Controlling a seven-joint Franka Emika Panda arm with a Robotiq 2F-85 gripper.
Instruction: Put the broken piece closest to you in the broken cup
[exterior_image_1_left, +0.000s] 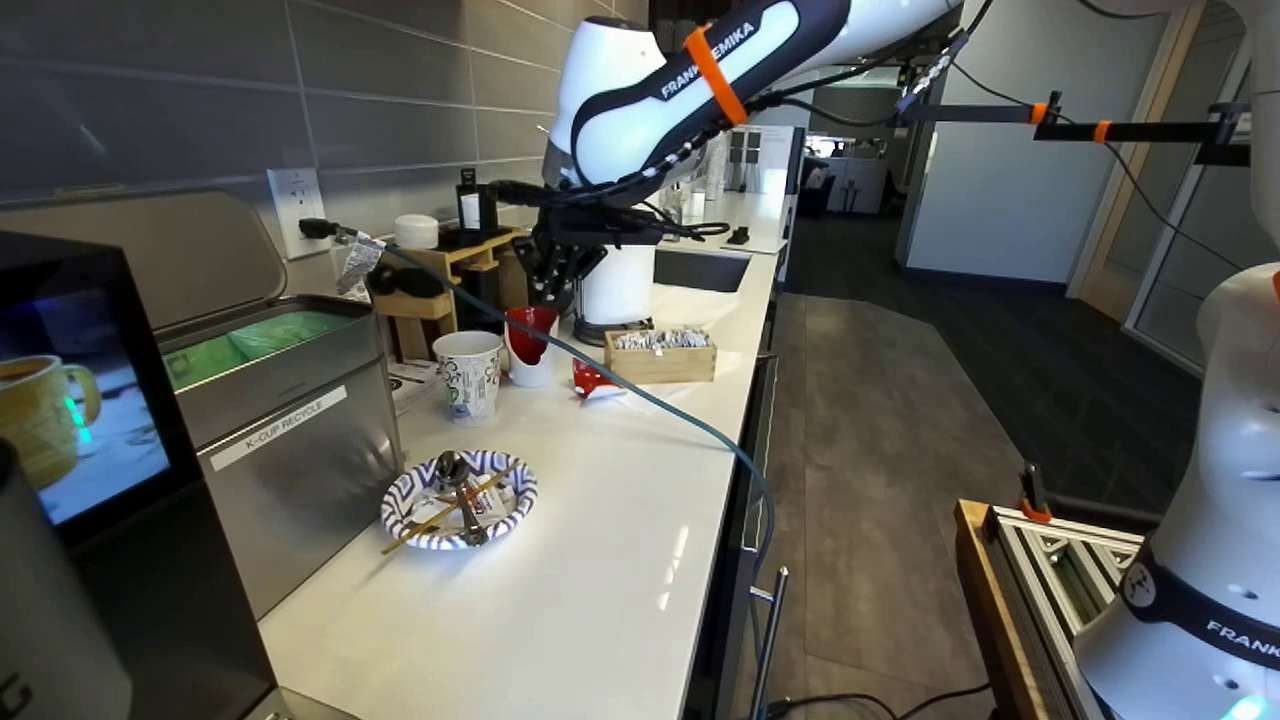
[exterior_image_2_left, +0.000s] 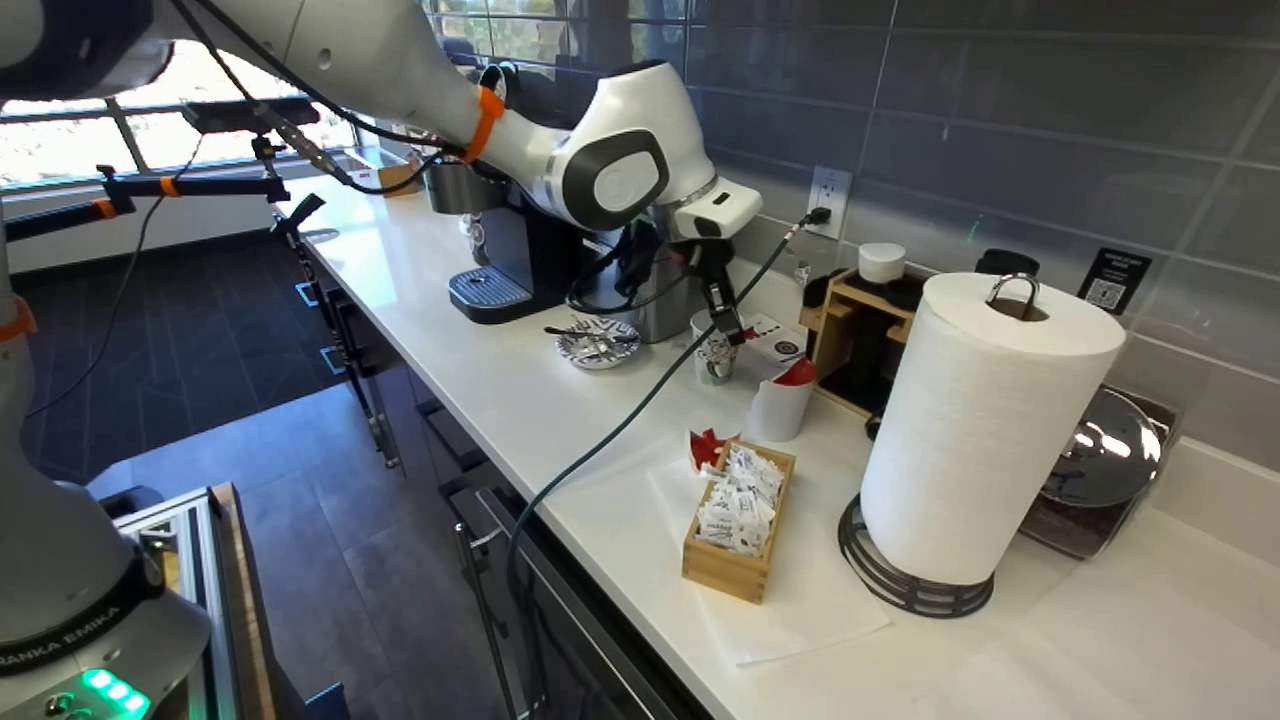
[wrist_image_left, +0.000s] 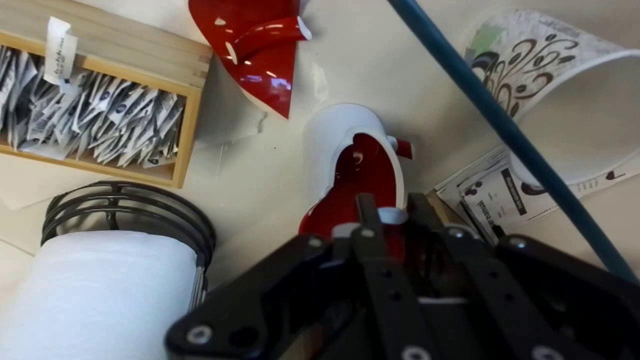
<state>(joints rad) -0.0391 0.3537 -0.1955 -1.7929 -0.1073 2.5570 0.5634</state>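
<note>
The broken cup (wrist_image_left: 320, 135) is white outside and dark red inside, with a jagged side and a short red stub. It stands upright on the counter in both exterior views (exterior_image_1_left: 532, 368) (exterior_image_2_left: 780, 412). My gripper (wrist_image_left: 391, 201) is shut on a small red broken piece (wrist_image_left: 392, 216) with a pale end. The gripper appears above the cup in an exterior view (exterior_image_1_left: 549, 290) and up and left of it in an exterior view (exterior_image_2_left: 733, 335). The held piece is mostly hidden by the fingers. Another, larger red shard (wrist_image_left: 267, 65) lies on the counter beside the cup.
A wooden box of packets (wrist_image_left: 195, 125) stands near the shard. A paper towel roll (exterior_image_2_left: 990, 430) stands on a wire base. A patterned paper cup (wrist_image_left: 545, 65) is close to the broken cup. A blue-green cable (wrist_image_left: 480, 95) crosses over the counter. A patterned bowl (exterior_image_1_left: 400, 500) lies further along.
</note>
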